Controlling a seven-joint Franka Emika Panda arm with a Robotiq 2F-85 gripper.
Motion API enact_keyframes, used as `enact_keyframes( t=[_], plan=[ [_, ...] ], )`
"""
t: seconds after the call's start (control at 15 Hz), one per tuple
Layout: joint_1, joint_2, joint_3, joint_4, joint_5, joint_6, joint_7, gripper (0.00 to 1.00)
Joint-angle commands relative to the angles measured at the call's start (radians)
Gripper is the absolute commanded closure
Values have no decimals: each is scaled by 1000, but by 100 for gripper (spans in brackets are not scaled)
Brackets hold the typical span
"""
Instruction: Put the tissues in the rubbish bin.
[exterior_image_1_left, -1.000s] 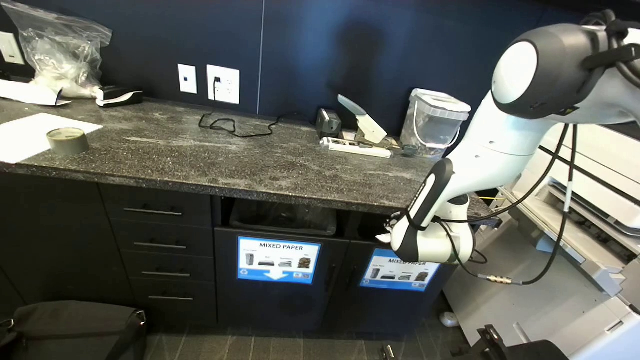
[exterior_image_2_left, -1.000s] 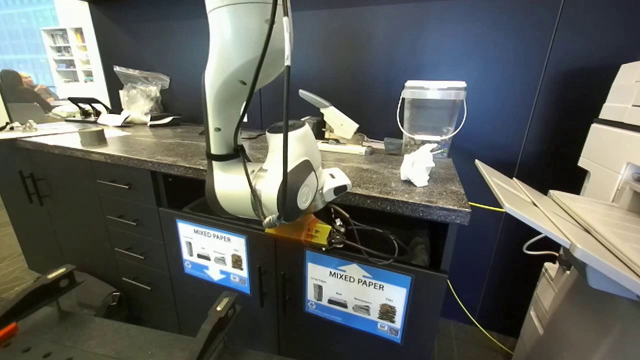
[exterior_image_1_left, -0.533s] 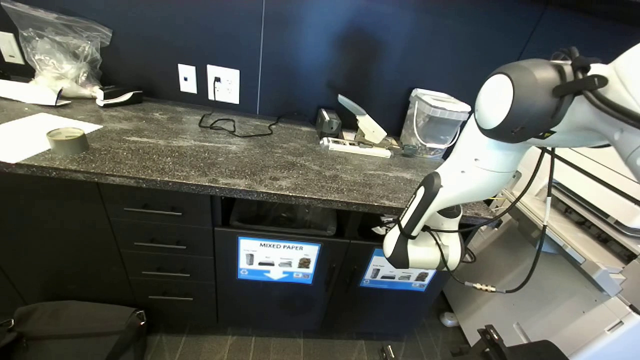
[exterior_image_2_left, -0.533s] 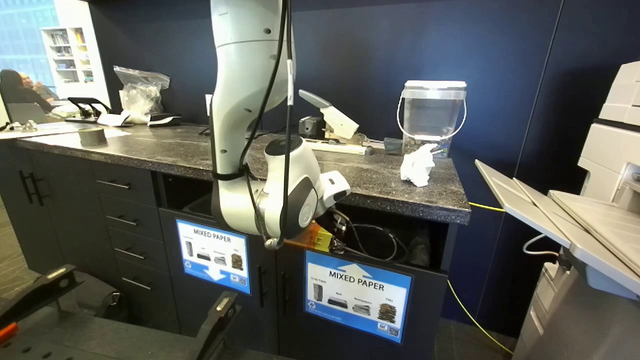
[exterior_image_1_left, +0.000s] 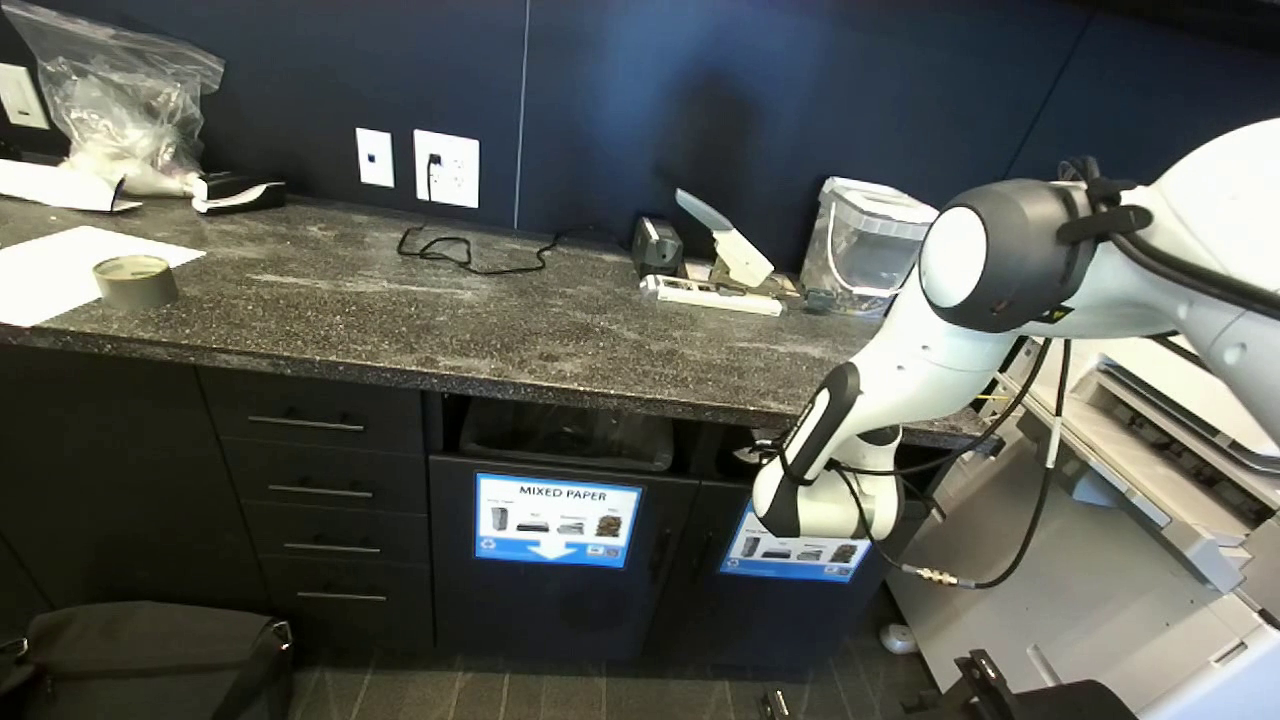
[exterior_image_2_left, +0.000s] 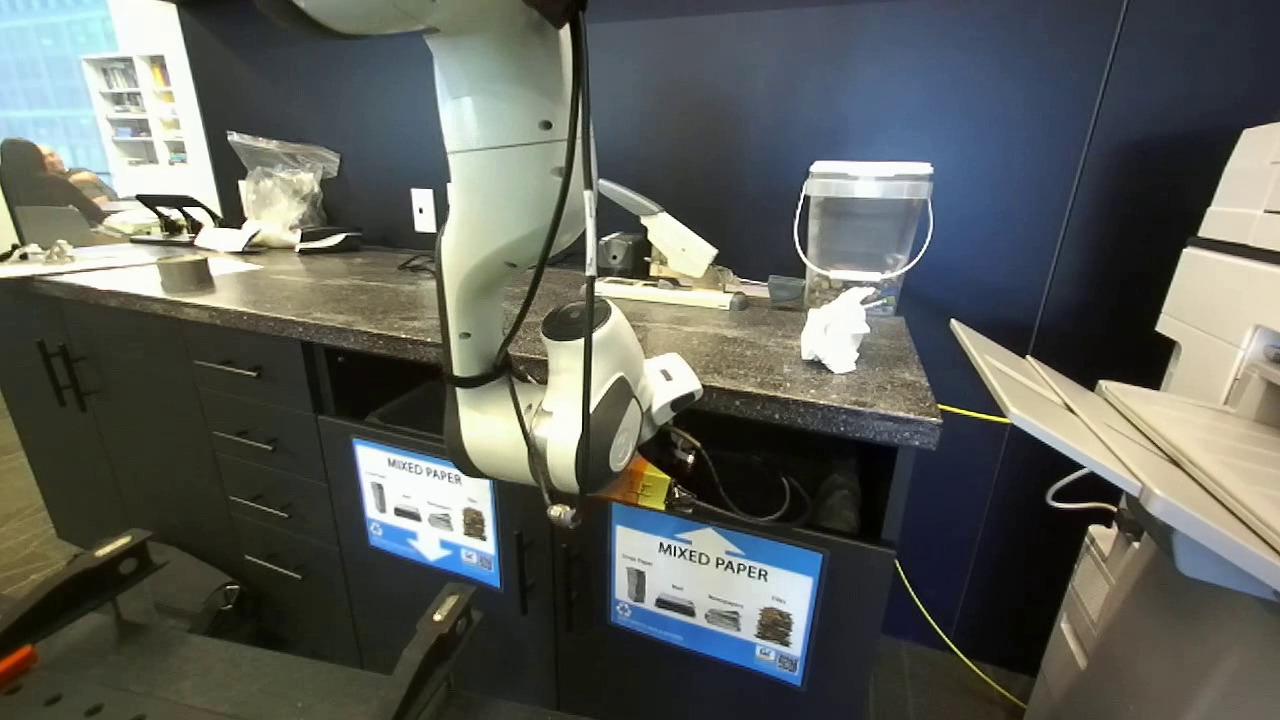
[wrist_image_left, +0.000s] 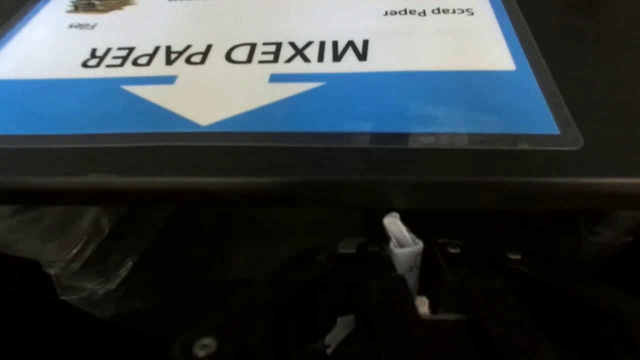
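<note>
Arm (exterior_image_2_left: 500, 200): moved lower. Fingers (wrist_image_left: 392, 295): clamped on tissue (wrist_image_left: 407, 257), rubbish bin (exterior_image_2_left: 850, 610) around them; release likely near. Other tissue (exterior_image_2_left: 836, 332): above them, outstanding.

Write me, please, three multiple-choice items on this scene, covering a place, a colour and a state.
1. Where does the crumpled tissue lie?
A. On the floor
B. Beside the tape roll
C. On the counter, by the bucket

2. Which colour borders the white middle of the bin label?
A. Red
B. Blue
C. Green

3. How does the bucket stand?
A. Upright, lid on
B. Upright, lid off
C. On its side

1 C: an exterior view shows it in front of the bucket.
2 B: blue bands edge the white in the wrist view.
3 A: the white lid caps it in both exterior views.
</note>
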Motion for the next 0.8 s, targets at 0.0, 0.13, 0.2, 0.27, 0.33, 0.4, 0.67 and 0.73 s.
enact_keyframes(
  t=[0.0,0.13,0.2,0.27,0.33,0.4,0.67,0.73],
  plan=[
    [6,61,-6,104,21,-2,-16,88],
    [5,55,-4,94,19,-7,-17,64],
    [7,54,-6,92,17,-6,-20,64],
    [5,49,-3,87,9,-7,-23,60],
    [10,42,-5,76,8,-4,-27,51],
    [12,37,-7,70,10,-4,-29,44],
    [19,4,-14,14,8,21,-40,13],
    [28,-10,-20,-6,15,8,-45,7]
  ],
)
